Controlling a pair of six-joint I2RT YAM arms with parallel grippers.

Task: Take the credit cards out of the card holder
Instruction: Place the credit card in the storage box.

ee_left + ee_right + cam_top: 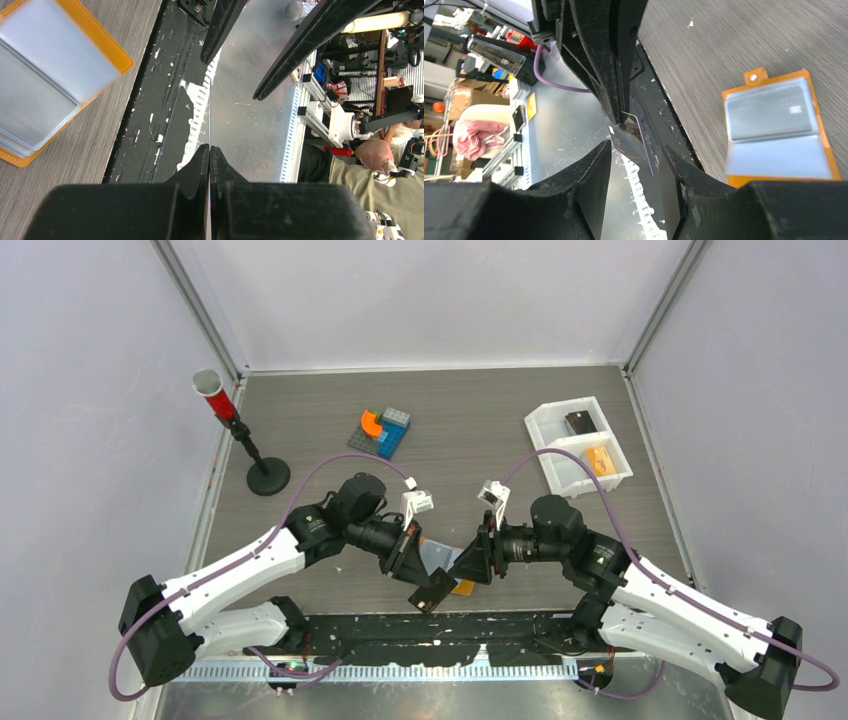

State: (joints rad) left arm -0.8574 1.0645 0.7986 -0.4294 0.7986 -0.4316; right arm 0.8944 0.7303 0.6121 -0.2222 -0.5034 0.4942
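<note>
Both arms reach inward and low, wrists meeting over the near edge of the table (480, 445). Left gripper (209, 148): jaws pressed together, pinching one dark credit card (628, 138) by one edge; the card is tilted over the near edge of the wooden table top, clear of the holder. Right gripper (635, 146): jaws spread, one on each side of that card; contact cannot be told. Card holder (776, 150) lies open on the table just beside them, a second card (769, 111) in one sleeve. Top view: holder mostly hidden under the grippers. Left wrist: held card seen edge-on only, holder cut off by the frame
</note>
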